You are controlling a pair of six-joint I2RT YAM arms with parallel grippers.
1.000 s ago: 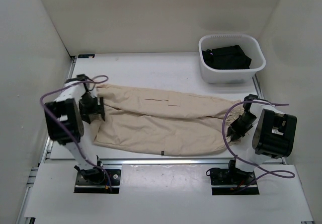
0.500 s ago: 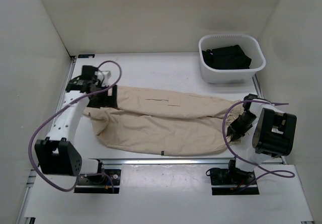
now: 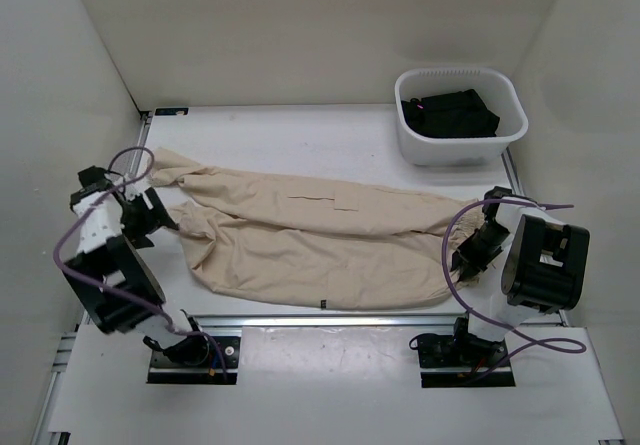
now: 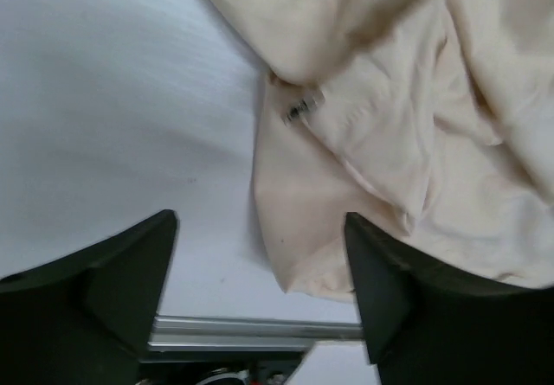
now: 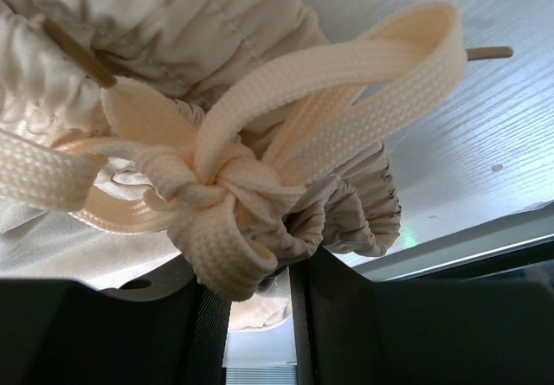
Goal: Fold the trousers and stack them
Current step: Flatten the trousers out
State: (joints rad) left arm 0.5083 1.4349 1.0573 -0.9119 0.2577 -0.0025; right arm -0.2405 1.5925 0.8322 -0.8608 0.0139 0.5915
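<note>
No legible text, brand, number or sign was found in any view. The left wrist view shows 1 small sewn tag [image 4: 303, 108] on the trousers [image 4: 415, 143], beside a fold of cloth; its marks are too blurred to read. The top view shows 1 tiny dark mark [image 3: 322, 302] at the trousers' near edge, too small to read.

Trousers [image 3: 320, 245] — soft, wrinkled matt cloth

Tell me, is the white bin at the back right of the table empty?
No, the white bin has a bundle of black cloth lying inside it, as the top view shows.
</note>
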